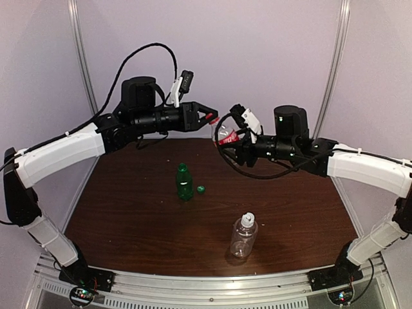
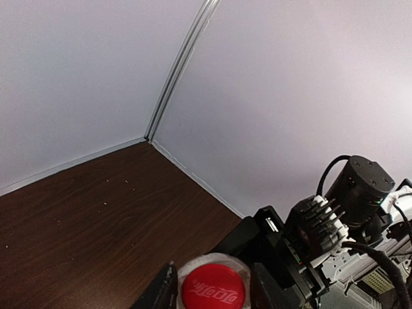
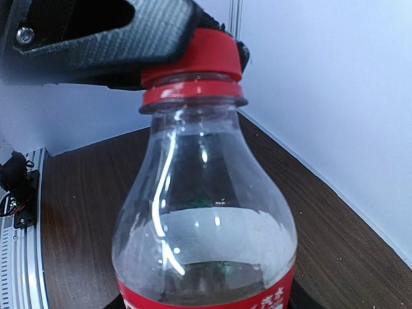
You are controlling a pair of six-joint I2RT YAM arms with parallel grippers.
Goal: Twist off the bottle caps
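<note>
Plastic meets carbon weave at the red cap (image 3: pixel 193 61): it is between the dark, woven-textured fingers of the left gripper (image 1: pixel 209 118), whose jaws are opening around its ribbed rim. The cap sits on the neck just above the red collar ring, and whether its threads are free cannot be told. Its flat printed top faces squarely into the left wrist view, so that gripper meets it end-on, along the long axis of the red-labelled bottle (image 3: pixel 206 212). That bottle is clear, smooth and bulb-shouldered. It hangs in the air over the back of the table, tilted, neck toward the left arm and base toward the right. The right gripper (image 1: pixel 235 143) is clamped round its lower body. The coming twist therefore turns about the line running from one gripper to the other. Lower down, the slim green bottle (image 1: pixel 185 182) stands upright and open on the dark wood-grain table (image 1: pixel 129 212), with the green cap (image 1: pixel 201 190) lying just beside it. Nearer the bases, the ribbed bottle (image 1: pixel 244 237) stands with its white cap (image 1: pixel 248 219) on.
</note>
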